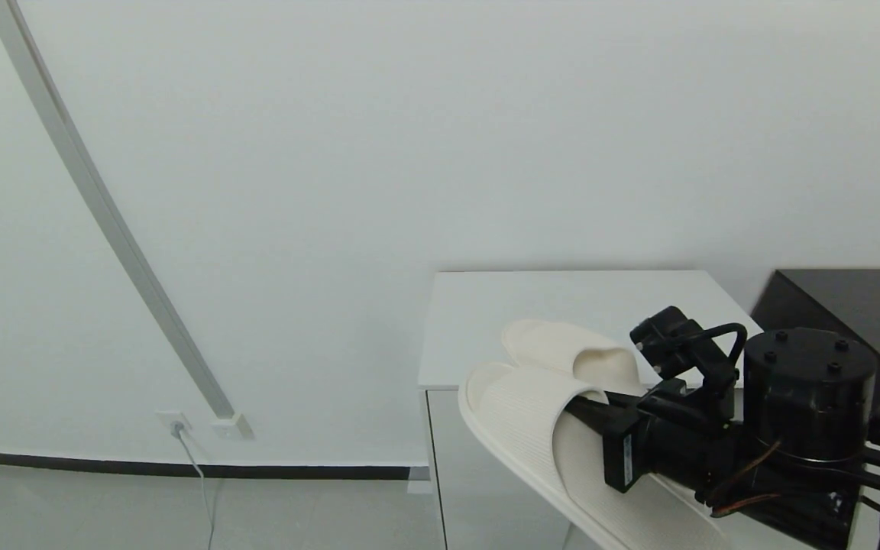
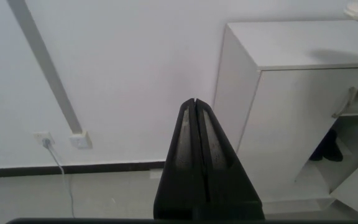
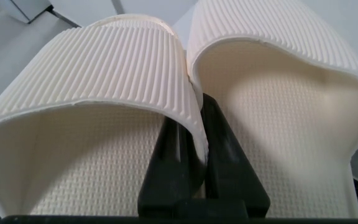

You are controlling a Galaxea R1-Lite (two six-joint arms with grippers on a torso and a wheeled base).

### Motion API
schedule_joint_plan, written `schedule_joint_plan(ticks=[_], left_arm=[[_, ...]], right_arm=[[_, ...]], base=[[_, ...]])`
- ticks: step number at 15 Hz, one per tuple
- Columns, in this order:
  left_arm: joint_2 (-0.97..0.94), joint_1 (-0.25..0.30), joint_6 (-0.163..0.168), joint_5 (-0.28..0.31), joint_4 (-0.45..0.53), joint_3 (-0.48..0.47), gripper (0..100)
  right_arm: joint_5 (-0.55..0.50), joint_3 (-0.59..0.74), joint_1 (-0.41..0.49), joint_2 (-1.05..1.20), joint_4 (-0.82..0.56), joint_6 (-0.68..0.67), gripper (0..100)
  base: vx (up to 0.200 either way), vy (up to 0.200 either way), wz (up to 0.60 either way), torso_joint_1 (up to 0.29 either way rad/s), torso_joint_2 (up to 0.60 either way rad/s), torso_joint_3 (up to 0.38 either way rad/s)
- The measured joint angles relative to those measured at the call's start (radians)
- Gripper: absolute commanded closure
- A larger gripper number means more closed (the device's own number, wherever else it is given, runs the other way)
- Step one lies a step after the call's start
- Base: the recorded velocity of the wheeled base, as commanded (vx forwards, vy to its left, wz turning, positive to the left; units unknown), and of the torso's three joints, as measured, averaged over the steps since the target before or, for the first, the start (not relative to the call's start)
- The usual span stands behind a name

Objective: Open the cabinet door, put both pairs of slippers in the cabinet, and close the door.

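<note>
Right gripper (image 3: 197, 124), jaws clamped on the adjoining upper bands of a pair of white slippers (image 3: 104, 68), held by the front edge of the white cabinet (image 1: 562, 298) top. Left gripper (image 2: 194, 106), jaws pressed together, empty, facing the cabinet.

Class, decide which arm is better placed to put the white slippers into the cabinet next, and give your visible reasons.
Right, most likely. The right gripper has its jaws shut on a pair of slippers near the cabinet; the left gripper is shut and empty.
</note>
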State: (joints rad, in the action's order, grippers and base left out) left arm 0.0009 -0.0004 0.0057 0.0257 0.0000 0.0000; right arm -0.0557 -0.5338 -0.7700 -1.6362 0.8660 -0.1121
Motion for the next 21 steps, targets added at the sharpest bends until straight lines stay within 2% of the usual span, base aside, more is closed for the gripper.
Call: schedule_joint_plan(ticks=[15,21], left_arm=[[0.000,0.000,0.000,0.000,0.000,0.000,100],[0.000,0.000,0.000,0.001,0.000,0.000,100]], right_arm=[[0.002,0.016,0.002,-0.007,0.006,0.022,100],[0.011,0.048,0.002,-0.007,0.019,0.052,100]], base=[[0.000,-0.200,0.00,0.001,0.00,0.003],[0.000,0.000,0.00,0.000,0.00,0.000]])
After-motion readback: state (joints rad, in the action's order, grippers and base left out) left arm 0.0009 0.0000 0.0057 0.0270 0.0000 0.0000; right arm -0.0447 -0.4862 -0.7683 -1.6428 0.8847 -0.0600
